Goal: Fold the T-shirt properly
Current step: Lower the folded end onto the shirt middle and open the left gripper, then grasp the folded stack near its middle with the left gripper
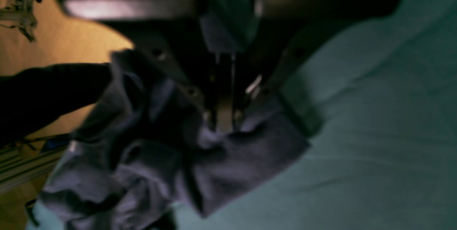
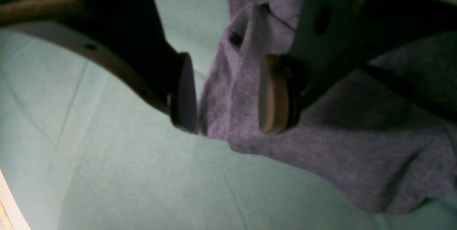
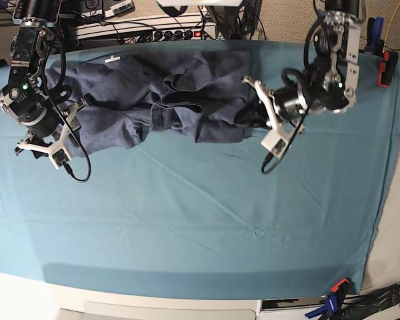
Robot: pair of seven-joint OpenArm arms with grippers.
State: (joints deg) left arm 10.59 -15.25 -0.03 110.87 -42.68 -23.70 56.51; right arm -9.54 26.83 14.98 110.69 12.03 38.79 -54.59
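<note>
T-shirt in heathered slate blue-grey lies bunched and wrinkled across the far half of the surface, which is covered by a teal cloth. We see it stretched sideways between our two arms, with deep folds at its middle and a small white tag near its far edge; no lettering or brand can be read in any view.

Our left gripper, on the base view's right, reaches in to the garment's edge there. From the left wrist camera, blurred, we see its jaws closed tight together on a pinch of the blue-grey fabric, which gathers into creases below them, with the teal cloth to one side.

Our right gripper, on the base view's left, sits at the shirt's other end. From the right wrist camera we see its jaws standing wide, one dark pad and one pale pad, with a raised fold of the T-shirt between them. The fabric lies against the pale pad; whether the dark pad touches it we cannot tell.

At the near edge of the surface, a blue and orange clamp holds the cloth.
</note>
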